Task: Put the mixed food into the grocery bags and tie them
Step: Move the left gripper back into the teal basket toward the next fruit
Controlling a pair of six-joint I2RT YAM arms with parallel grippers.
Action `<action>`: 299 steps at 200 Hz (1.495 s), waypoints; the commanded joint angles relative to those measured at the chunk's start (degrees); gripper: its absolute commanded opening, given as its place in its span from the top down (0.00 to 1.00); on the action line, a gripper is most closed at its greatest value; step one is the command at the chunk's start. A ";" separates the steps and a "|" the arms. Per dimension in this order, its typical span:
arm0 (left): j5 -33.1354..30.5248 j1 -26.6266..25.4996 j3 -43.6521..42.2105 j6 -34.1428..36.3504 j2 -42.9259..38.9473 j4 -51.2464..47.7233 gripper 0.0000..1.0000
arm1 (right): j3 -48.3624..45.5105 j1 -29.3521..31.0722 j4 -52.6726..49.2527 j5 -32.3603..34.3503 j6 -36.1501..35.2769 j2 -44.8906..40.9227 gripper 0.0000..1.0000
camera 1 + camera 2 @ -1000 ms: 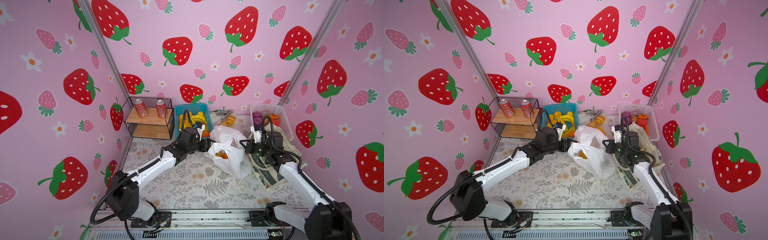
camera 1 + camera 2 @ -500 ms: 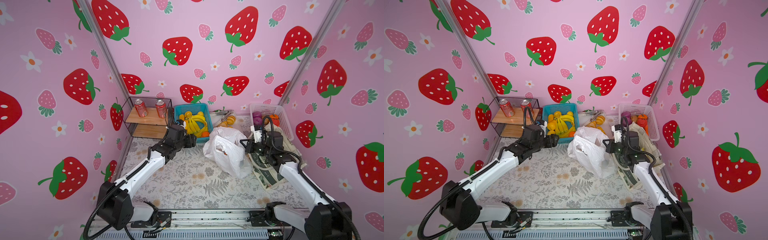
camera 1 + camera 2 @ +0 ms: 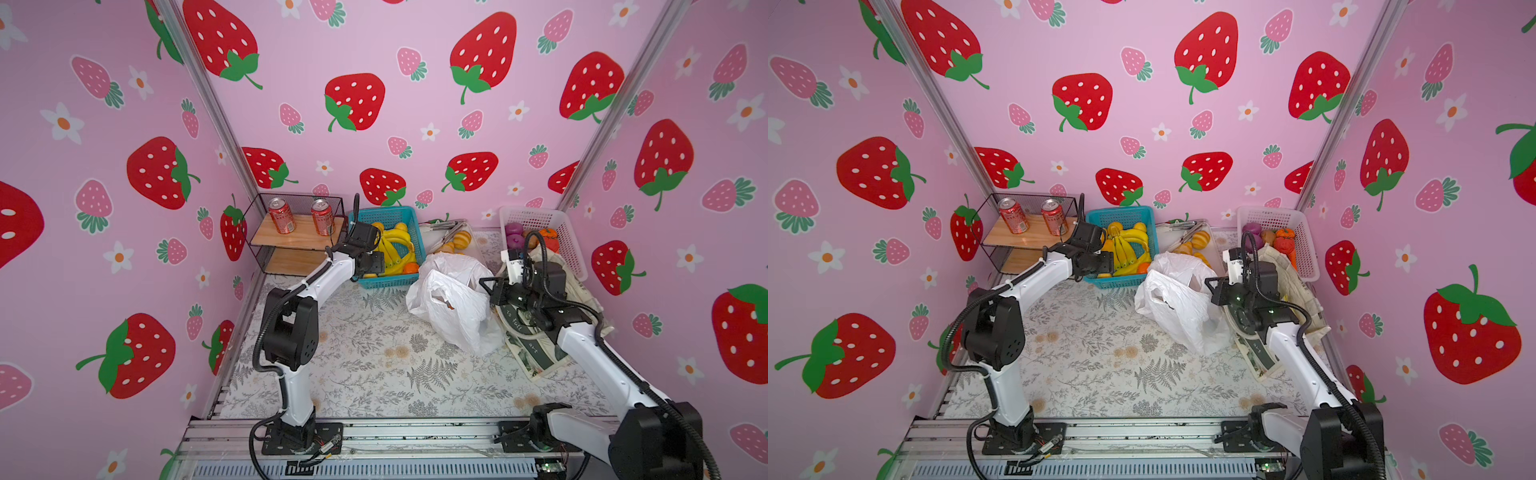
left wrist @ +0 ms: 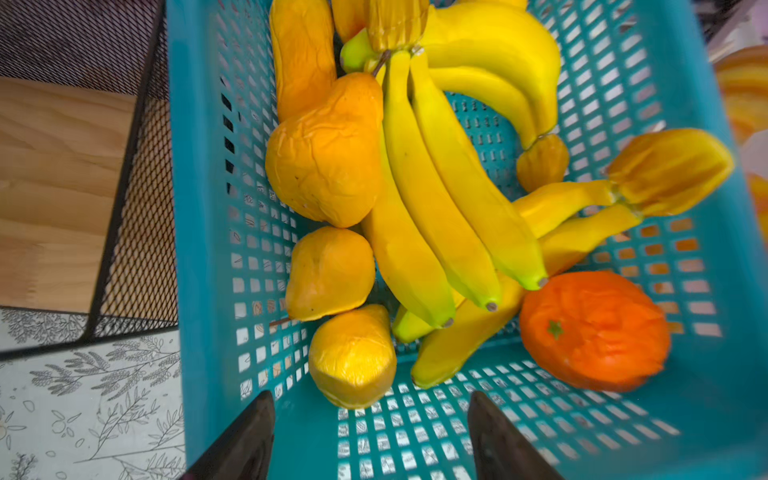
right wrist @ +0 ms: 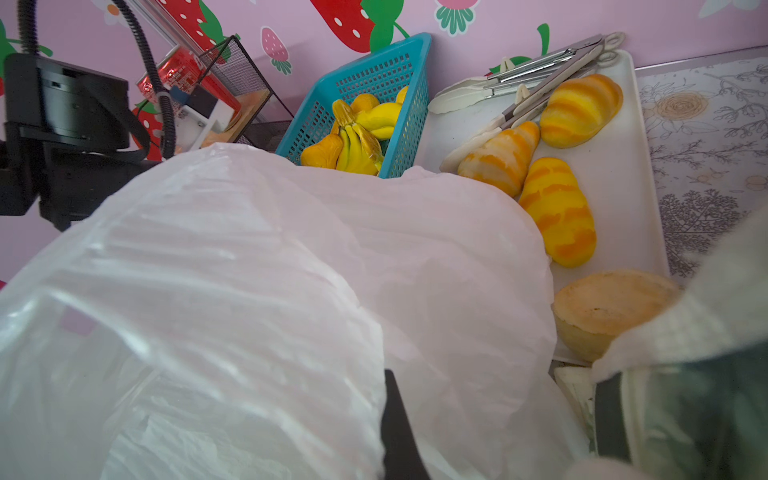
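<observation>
The table (image 3: 365,353) is covered with a pale cloth printed with grey ferns and beige flowers. Along its back edge, from left to right in both top views, stand a black wire rack (image 3: 303,239) with wooden shelves, a teal basket (image 3: 388,216) just beside it, a white tray (image 5: 619,178), and a white basket (image 3: 571,249) in the far right corner. In front of the tray a white plastic bag (image 3: 453,311) sits crumpled, its top close to the teal basket's near corner. Just beside the bag, along the table's right side, a canvas tote (image 3: 532,349) lies flat, its far end reaching the white basket.
</observation>
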 commanded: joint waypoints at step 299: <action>-13.02 0.31 44.18 17.28 25.93 -14.53 0.46 | -0.97 -0.35 1.63 -0.91 -0.95 1.01 0.99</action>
